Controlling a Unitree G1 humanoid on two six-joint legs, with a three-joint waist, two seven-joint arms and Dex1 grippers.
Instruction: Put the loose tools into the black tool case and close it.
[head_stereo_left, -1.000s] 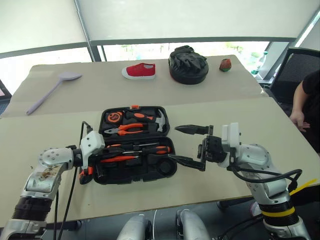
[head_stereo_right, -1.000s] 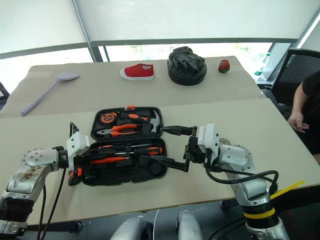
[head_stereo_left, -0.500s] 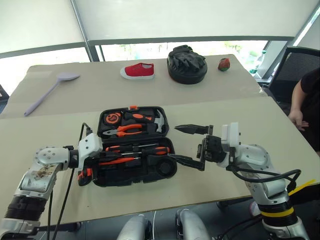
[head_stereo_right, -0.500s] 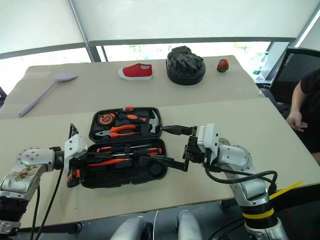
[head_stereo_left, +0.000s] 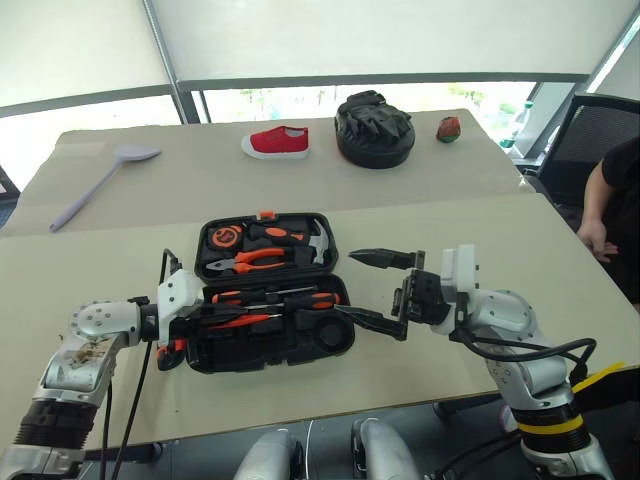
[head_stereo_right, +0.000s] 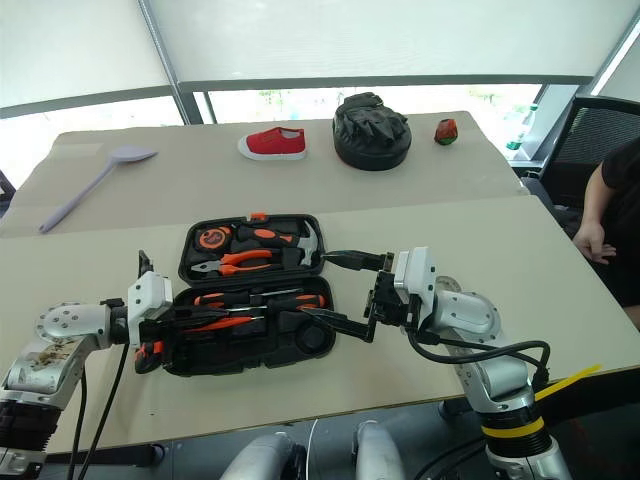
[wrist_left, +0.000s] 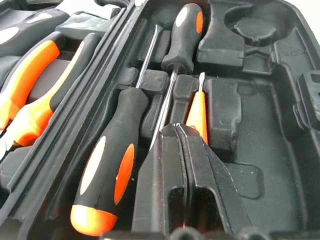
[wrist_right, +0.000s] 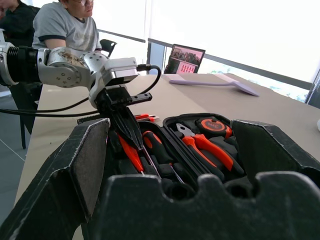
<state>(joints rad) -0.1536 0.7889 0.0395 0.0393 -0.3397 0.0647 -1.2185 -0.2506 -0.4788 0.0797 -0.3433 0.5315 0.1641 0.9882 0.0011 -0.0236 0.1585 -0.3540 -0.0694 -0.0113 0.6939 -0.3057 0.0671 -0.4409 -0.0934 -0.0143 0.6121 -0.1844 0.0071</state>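
The black tool case (head_stereo_left: 270, 361) lies open in the middle of the table. Its far half holds pliers, a hammer and a tape measure. In the near half lie two black-and-orange screwdrivers (wrist_left: 107, 165) (wrist_left: 184, 35) and a slim red-orange screwdriver (wrist_left: 198, 112). My left gripper (wrist_left: 176, 129) is shut and empty, its tips low over the near half beside the slim screwdriver. An orange-black utility knife (head_stereo_left: 166, 346) lies on the table at the case's left end, partly hidden under my left wrist. My right gripper (head_stereo_left: 368, 290) stands wide open at the case's right end, pointing left and holding nothing.
On the far side of the table lie a lilac spoon (head_stereo_left: 100, 182), a red shoe (head_stereo_left: 277, 141), a round black bundle and a small red object (head_stereo_left: 450, 128). A person (head_stereo_left: 615, 210) sits by the table's right edge; another person (wrist_right: 70, 25) is on the left.
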